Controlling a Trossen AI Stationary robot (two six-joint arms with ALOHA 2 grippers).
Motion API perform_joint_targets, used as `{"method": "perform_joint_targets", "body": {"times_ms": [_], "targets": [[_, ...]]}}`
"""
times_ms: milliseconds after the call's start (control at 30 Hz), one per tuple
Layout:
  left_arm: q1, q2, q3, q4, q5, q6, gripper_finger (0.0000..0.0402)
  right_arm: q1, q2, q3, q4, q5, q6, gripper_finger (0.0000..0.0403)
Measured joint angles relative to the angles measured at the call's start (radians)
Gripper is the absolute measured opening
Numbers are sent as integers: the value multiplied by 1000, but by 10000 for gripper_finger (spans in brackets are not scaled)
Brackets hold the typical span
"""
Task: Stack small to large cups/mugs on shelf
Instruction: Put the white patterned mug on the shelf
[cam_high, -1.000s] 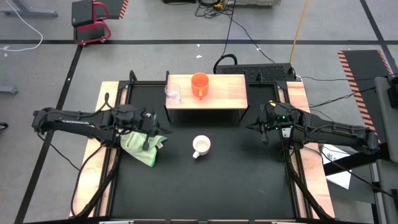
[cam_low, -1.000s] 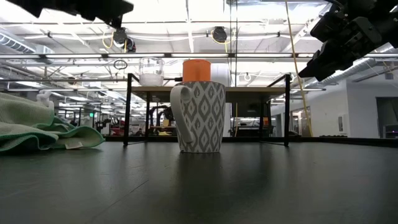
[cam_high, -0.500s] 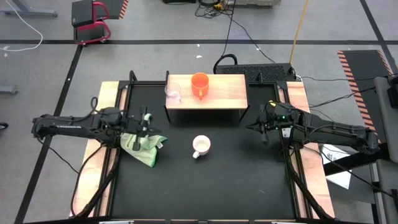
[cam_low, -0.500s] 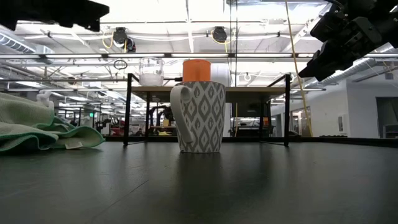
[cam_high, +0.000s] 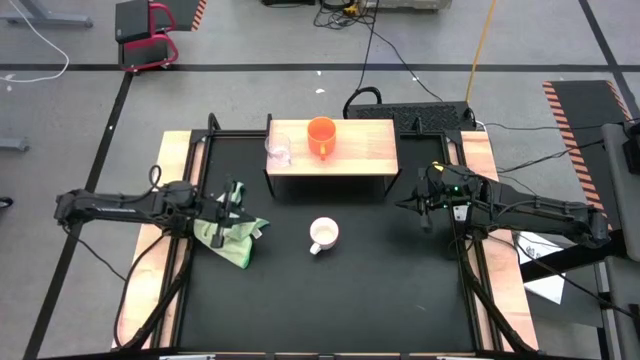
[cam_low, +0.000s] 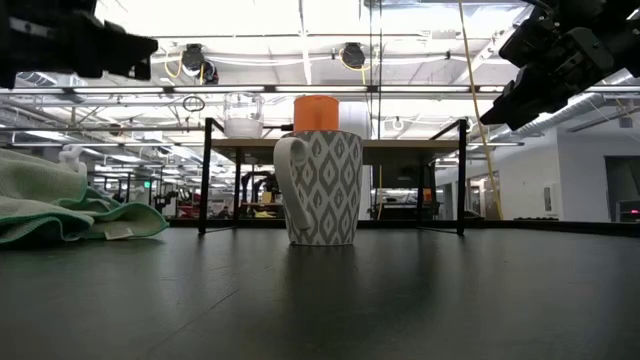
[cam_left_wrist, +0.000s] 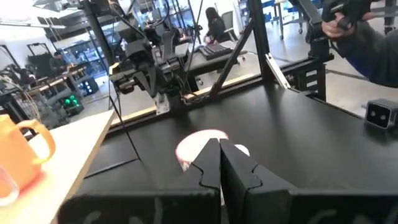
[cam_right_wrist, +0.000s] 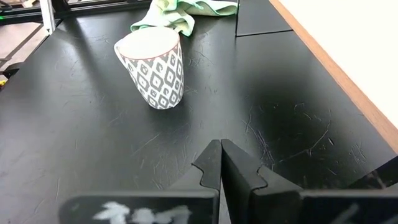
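The glass cup (cam_high: 277, 151) and orange mug (cam_high: 321, 136) sit on the shelf (cam_high: 365, 150) at upper centre; the white mug (cam_high: 323, 235) waits mid-frame on the table — left gripper (cam_high: 234, 193) and right gripper (cam_high: 415, 206) flank it, both closed, empty.

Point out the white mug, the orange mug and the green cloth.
white mug (cam_high: 323, 233): high view, on its open rim.
orange mug (cam_high: 321, 134): high view, on its opening.
green cloth (cam_high: 232, 240): high view, on its middle folds.

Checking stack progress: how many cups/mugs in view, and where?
3. Clear glass cup and orange mug stand on the shelf, glass at its left end. White patterned mug sits on the black table in front of the shelf. None looks hidden.
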Motion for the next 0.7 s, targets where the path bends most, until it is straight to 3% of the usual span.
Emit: {"method": "perform_joint_targets", "body": {"times_ms": [267, 400, 700], "targets": [[0, -29, -65, -87, -33, -43, 0, 0, 0, 0, 1, 0, -24, 0], [0, -29, -66, -151, -101, -42, 0, 0, 0, 0, 1, 0, -27, 0], [0, -29, -66, -151, -105, -11, 0, 0, 0, 0, 1, 0, -27, 0]]}}
